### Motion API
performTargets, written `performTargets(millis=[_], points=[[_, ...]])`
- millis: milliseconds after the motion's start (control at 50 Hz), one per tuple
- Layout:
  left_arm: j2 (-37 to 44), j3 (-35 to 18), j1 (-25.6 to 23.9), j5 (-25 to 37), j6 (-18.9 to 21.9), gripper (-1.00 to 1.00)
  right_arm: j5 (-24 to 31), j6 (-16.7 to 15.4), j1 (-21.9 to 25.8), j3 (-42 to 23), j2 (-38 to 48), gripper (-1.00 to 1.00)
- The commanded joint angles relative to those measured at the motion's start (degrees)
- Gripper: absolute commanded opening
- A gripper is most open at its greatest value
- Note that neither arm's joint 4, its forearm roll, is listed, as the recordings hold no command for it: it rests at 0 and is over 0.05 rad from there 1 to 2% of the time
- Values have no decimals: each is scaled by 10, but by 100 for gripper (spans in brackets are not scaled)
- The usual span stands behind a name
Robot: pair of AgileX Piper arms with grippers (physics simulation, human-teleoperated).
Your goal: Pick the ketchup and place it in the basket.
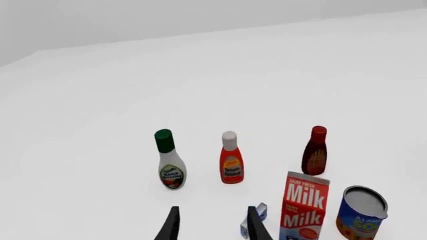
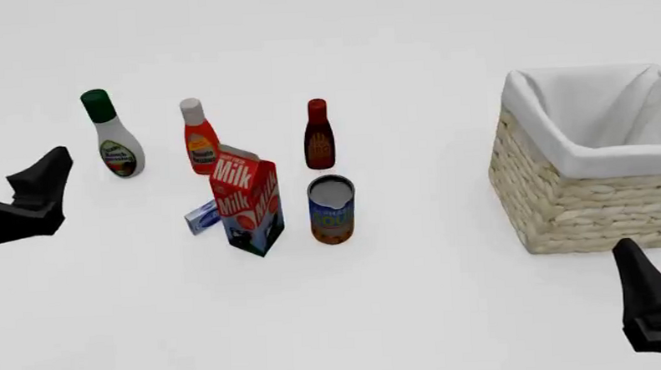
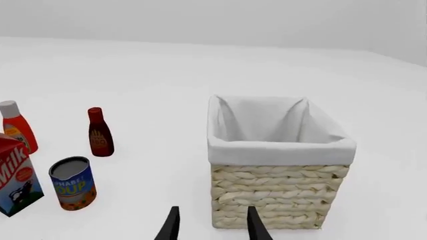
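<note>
The ketchup point(image 2: 200, 137), a red-orange bottle with a white cap, stands upright in the back row between a green-capped white bottle point(image 2: 112, 134) and a maroon bottle point(image 2: 318, 135). In the left wrist view the ketchup point(image 1: 231, 159) stands ahead of my left gripper point(image 1: 212, 227), well apart from its open, empty fingers. My left gripper point(image 2: 19, 165) hovers at the table's left. The wicker basket point(image 2: 577, 199) with white lining sits at the right. My right gripper point(image 3: 212, 225) is open just before the basket point(image 3: 280, 190) wall, low at the right point(image 2: 648, 292).
A milk carton point(image 2: 245, 201) stands right in front of the ketchup, with a soup can point(image 2: 331, 208) to its right and a small blue-white box point(image 2: 201, 216) at its left foot. The right wrist view shows the ketchup point(image 3: 17, 131) partly behind the carton point(image 3: 13, 180).
</note>
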Motion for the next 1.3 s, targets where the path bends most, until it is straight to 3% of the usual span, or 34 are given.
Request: performTargets(millis=[20, 140, 160, 460, 920, 1300], points=[[104, -101, -15, 39, -37, 100, -13, -6, -1, 1, 18, 100], [136, -131, -26, 43, -26, 100, -27, -5, 1, 1, 36, 100], [218, -198, -23, 58, -30, 100, -34, -5, 3, 2, 47, 100], [311, -289, -23, 77, -43, 100, -58, -3, 3, 2, 77, 100], [428, -360, -6, 64, -49, 100, -75, -4, 1, 2, 101, 100], [487, -415, -10, 73, -25, 100, -95, -8, 1, 2, 127, 100]])
